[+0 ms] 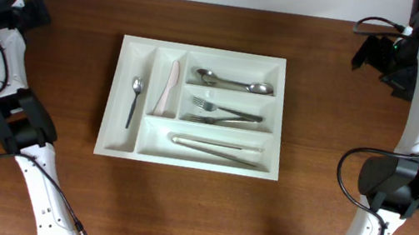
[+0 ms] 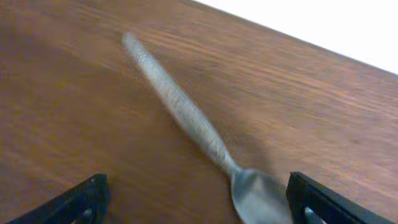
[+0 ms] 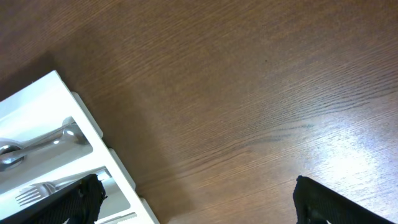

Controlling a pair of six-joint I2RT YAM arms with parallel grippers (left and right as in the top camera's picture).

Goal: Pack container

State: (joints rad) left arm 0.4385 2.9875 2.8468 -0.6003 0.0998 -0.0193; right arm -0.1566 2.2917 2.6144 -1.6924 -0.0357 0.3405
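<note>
The container (image 1: 203, 50), a large white cutlery tray, lies at the table's centre. It holds a small spoon (image 1: 135, 97), a pale pink knife (image 1: 168, 90), two spoons (image 1: 232, 82), two forks (image 1: 222, 115) and tongs (image 1: 217, 148). My left gripper (image 1: 27, 14) is at the far left back corner. In the left wrist view it is open (image 2: 199, 202) low over a metal spoon (image 2: 186, 118) lying on the wood, with the bowl next to the right finger. My right gripper (image 1: 379, 60) is open (image 3: 199, 205) and empty over bare wood, right of the container's corner (image 3: 74, 106).
The wooden table's back edge meets a white wall just behind both grippers. Cables hang off both arms. Both arm bases stand at the front left and front right.
</note>
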